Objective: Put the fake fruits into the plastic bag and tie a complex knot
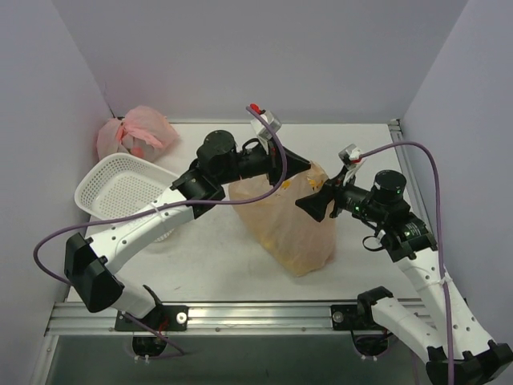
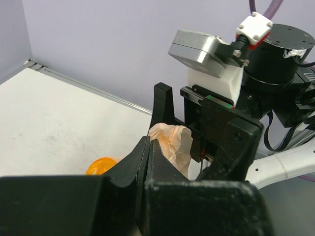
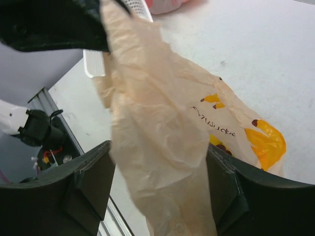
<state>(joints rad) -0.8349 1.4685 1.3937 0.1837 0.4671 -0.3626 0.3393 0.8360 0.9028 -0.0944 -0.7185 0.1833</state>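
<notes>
Plastic film was pretty much the whole story here. The plastic bag sat about mid-way across the table, its body slumped on the surface and its neck pulled up toward 12 o'clock. The left gripper was clamped fully closed on a crumpled wad of the bag's mouth and held that end up off the table. The right gripper sat at roughly 3 o'clock of the bag. Its jaws stood well apart and a loose sheet of film hung between the fingers, not pinched as far as I could see.

I couldn't pick out the fake fruits through the film, just a yellowish bulk low in the bag. My guess was they were inside and this was the knot stage. The white mesh basket was at 9 o'clock of the bag and the pink tied bag at 10 o'clock, both well apart from the action.

What could go wrong, imo:
- The right jaws might close on one thin fold, and it would slide straight out on the first tug.
- The two grippers were working very near each other, so a wrapping move could knock them together.
- A hard pull could tear the film or yank it out of the left pinch, so the mouth would flop open and the fruit roll out.
</notes>
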